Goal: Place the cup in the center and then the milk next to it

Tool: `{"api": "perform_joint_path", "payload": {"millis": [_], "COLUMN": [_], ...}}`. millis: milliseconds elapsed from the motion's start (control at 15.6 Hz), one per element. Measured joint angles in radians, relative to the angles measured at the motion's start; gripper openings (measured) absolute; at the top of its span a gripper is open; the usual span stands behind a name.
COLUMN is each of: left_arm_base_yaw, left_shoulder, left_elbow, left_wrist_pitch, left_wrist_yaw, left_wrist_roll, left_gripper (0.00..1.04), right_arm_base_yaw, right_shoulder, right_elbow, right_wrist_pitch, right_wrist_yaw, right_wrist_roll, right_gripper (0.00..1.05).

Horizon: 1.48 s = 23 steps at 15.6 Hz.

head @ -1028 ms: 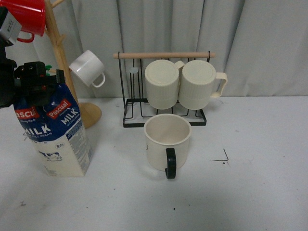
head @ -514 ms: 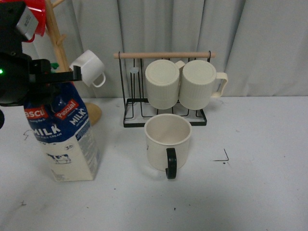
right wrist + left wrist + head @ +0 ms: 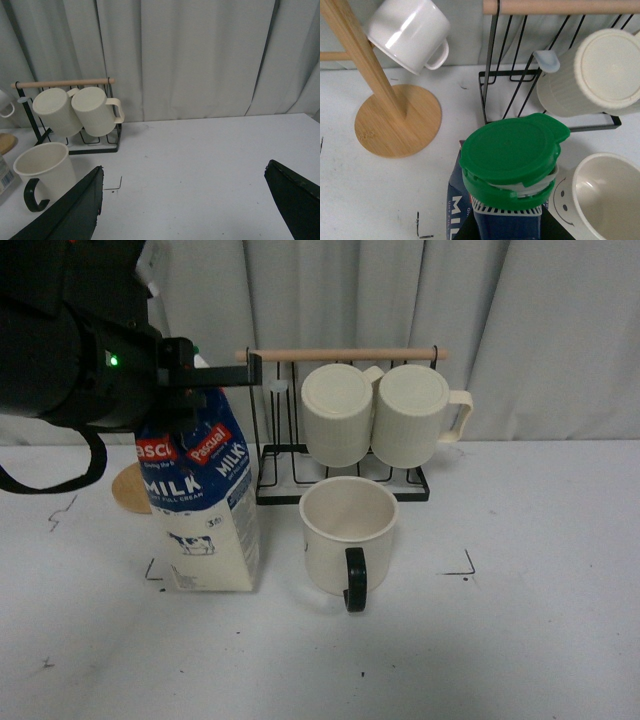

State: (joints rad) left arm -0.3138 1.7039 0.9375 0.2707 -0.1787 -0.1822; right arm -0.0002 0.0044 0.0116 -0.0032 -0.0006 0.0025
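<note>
The cup (image 3: 348, 530), cream with a black handle facing front, stands upright on the white table before the rack. Its smiley face shows in the left wrist view, on the cup (image 3: 607, 200). The milk (image 3: 205, 510), a blue-and-cream carton, is upright just left of the cup, a narrow gap apart. My left gripper (image 3: 195, 400) is shut on the carton's top, below the green cap (image 3: 512, 150). Whether the carton's base rests on the table I cannot tell. My right gripper (image 3: 182, 200) is open over bare table, right of the cup (image 3: 42, 165).
A black wire rack (image 3: 270, 490) with a wooden bar holds two ribbed cream mugs (image 3: 340, 410) behind the cup. A wooden mug tree's base (image 3: 128, 490) lies left of the milk, with a small white cup (image 3: 410, 30) hanging on it. Grey curtain closes the back.
My left arm has carried the milk rightward, from the table's far left to just beside the cup. The cup has not moved.
</note>
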Motion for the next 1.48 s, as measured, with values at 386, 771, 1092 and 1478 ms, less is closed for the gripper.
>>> {"api": "perform_joint_path", "payload": {"millis": [386,771,1092,1478], "left_arm_base_yaw": [-0.070,-0.104,-0.110,-0.043], "left_shoulder": [0.029,0.056,0.012,-0.273], "left_elbow": [0.002,0.002,-0.003,-0.182], "left_wrist_pitch": [0.043,0.054,0.040,0.132], "left_wrist_yaw": [-0.055,-0.087,-0.071,-0.040], "left_wrist_roll": [-0.002,-0.006,-0.062,-0.116], "left_gripper": [0.04,0.04,0.55,0.97], "right_arm_base_yaw": [0.000,0.000,0.000,0.000], "right_shoulder": [0.000,0.000,0.000,0.000], "right_elbow": [0.000,0.000,0.000,0.000], "right_wrist_pitch": [0.000,0.000,0.000,0.000], "right_wrist_yaw": [0.000,0.000,0.000,0.000], "right_wrist_roll": [0.000,0.000,0.000,0.000], "right_gripper": [0.98,0.98,0.98,0.98]}}
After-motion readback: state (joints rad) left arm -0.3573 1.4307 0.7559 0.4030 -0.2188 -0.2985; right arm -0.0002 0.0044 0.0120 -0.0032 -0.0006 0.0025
